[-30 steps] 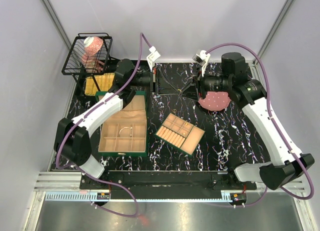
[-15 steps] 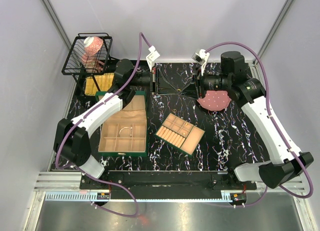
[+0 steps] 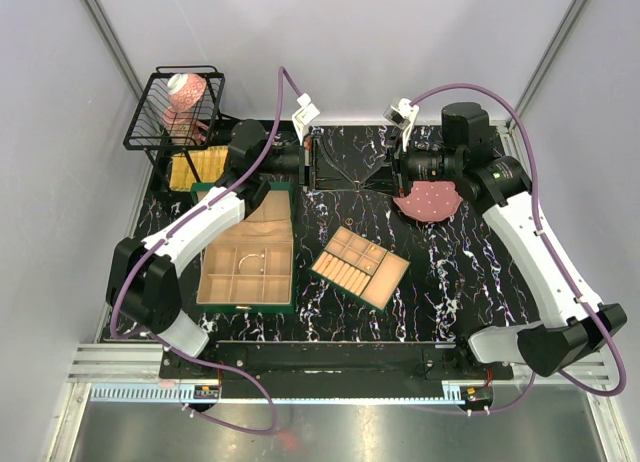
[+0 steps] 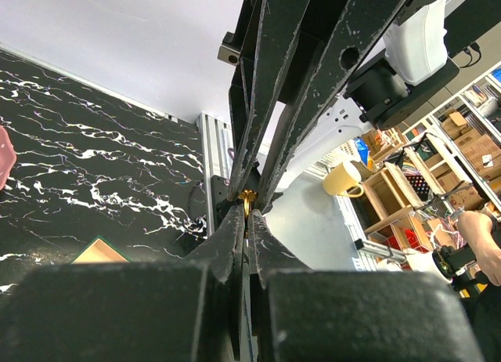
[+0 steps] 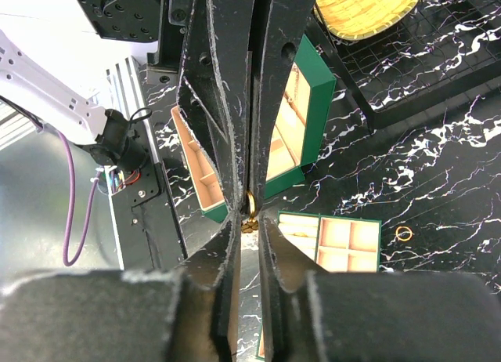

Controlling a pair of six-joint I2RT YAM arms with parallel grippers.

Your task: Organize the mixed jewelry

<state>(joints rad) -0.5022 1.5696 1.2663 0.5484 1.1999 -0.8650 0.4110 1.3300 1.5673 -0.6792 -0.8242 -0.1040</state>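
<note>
The open green box [image 3: 245, 273] holds a thin hoop [image 3: 256, 256] in one beige compartment; a loose tray [image 3: 360, 267] lies beside it on the desk [image 3: 440, 282]. Above, the left gripper [image 4: 247, 215] has its jaws pinched on a gold piece [image 4: 247, 199] — the right gripper [image 5: 249, 223] has its jaws narrow about the same piece, clamped or not I cannot tell. The right wrist view and the top external view show a gold ring [image 5: 404, 233] on the desk.

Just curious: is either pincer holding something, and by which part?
The left pincer pinches a tiny gold piece; by which part is too small to tell. The right pincer's grip is unclear.
</note>
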